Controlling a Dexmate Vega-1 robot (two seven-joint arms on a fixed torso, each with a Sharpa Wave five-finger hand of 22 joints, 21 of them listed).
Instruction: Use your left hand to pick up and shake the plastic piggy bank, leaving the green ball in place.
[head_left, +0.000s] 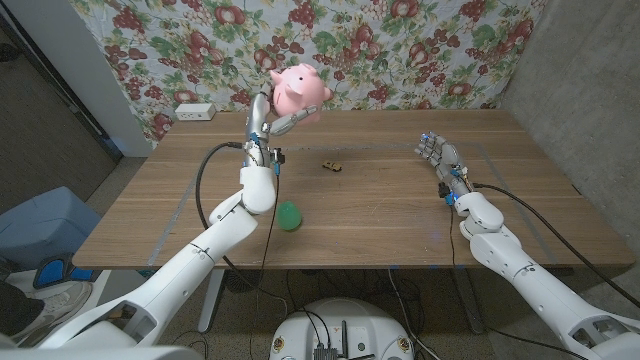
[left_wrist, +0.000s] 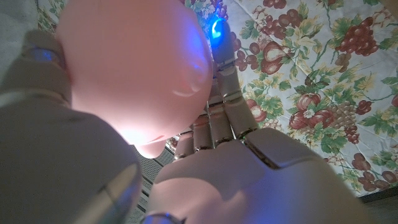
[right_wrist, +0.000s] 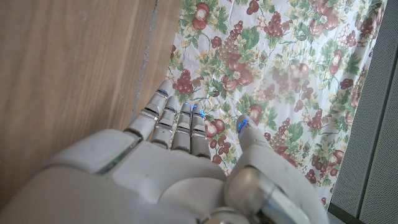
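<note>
i have the plastic piggy bank (head_left: 299, 91) up in the air in my left hand (head_left: 268, 125), well above the tabletop (head_left: 380, 210), so i judge the pick-up done and the shaking step in hand. in the left wrist view the pink body (left_wrist: 134, 68) sits pressed against the palm, with the fingers (left_wrist: 227, 118) wrapped up along its side, so the grasp looks firm to me.

the green ball (head_left: 289, 215) rests on the tabletop close by my left forearm, near the table's front edge, and a small yellow object (head_left: 333, 165) lies near the middle of the tabletop. the next move, as i see it, calls for short back-and-forth swings from the wrist while i keep the elbow and forearm from dipping toward the ball.

the left arm reaches forward and up, forearm steep, hand near the flowered backdrop. my right hand (head_left: 437, 160) holds nothing, its fingers stretched out side by side over the far right part of the tabletop.
</note>
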